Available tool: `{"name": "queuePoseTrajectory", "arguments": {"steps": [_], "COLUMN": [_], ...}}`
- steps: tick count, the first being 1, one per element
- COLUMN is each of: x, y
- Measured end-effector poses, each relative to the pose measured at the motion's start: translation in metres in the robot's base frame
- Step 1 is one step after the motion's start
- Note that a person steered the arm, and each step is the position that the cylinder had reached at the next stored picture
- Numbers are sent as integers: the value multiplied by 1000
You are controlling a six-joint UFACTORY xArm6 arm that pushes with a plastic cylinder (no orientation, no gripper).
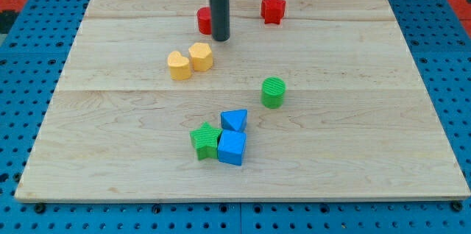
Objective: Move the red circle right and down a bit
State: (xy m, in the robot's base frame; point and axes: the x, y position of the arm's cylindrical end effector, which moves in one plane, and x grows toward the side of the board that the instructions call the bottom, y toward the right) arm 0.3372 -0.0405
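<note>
Red circle (204,20): a short red cylinder at upper centre of the wooden board (368,116), its right part hidden behind the rod. My tip (221,39) holds nothing and is moving in front of the circle's right side, just above the yellow hexagon (201,56) and yellow heart (179,65). Red star (273,9) sits to the upper right; no containers are on the board.

My rod (219,2) covers the right part of the red circle (204,20), so I cannot tell if my tip (221,39) touches it. The upper edge of the frame cuts the rod off.
</note>
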Motion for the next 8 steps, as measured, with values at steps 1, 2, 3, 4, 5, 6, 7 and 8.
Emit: {"name": "queuePoseTrajectory", "arguments": {"steps": [1,2,3,4,5,6,7,8], "x": [-43,-51,-85,-50,1,-22,-84,-67], "y": [-39,-54,-79,-5,38,3,-33,38]}}
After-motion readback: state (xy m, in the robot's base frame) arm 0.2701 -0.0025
